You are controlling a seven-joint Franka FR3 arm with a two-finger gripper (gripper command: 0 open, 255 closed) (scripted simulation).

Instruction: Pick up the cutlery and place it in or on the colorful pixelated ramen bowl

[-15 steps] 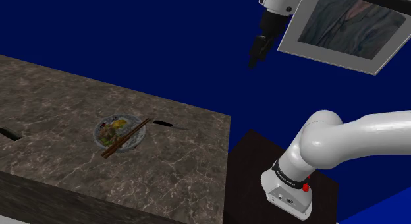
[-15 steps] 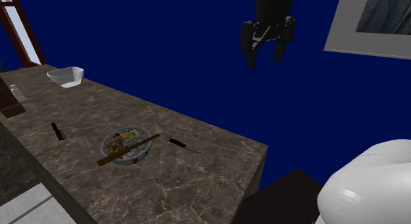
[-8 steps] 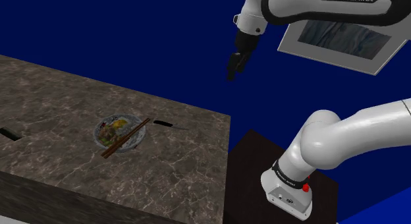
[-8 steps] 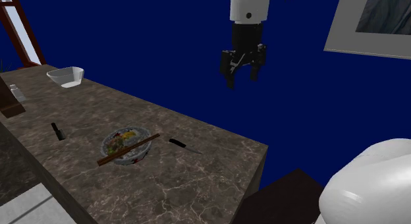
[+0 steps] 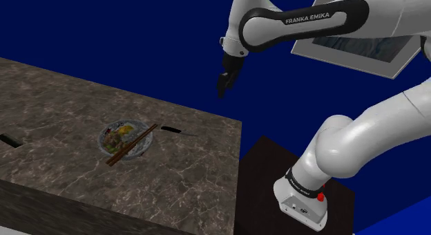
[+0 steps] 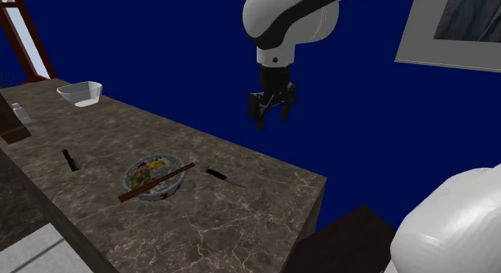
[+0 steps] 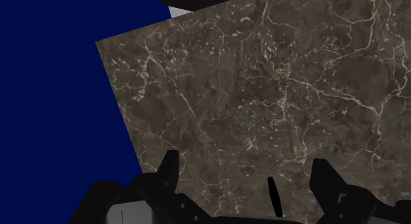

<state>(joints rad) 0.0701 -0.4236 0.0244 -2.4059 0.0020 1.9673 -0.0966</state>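
Note:
The colourful ramen bowl (image 5: 124, 139) (image 6: 154, 176) sits on the dark marble counter (image 5: 62, 102) with brown chopsticks (image 5: 131, 145) lying across it. A small black-handled knife (image 5: 176, 130) (image 6: 218, 176) lies just to the bowl's right in the shoulder view. My gripper (image 5: 223, 85) (image 6: 270, 111) hangs open in the air, above and behind the knife, near the counter's far edge. In the wrist view the knife (image 7: 272, 196) shows far below, between the spread fingers of the gripper (image 7: 247, 183), and nothing is held.
A second black knife (image 6: 71, 159) (image 5: 8, 139) lies to the bowl's left, and a white bowl (image 6: 80, 92) stands at the counter's far left corner. The counter ends at an edge (image 5: 238, 151) beside the dark stand (image 5: 290, 185). A framed picture (image 5: 359, 40) hangs on the blue wall.
The arm has swung down and to the left in both exterior views, bringing the open gripper from high by the picture to just above the counter's far edge.

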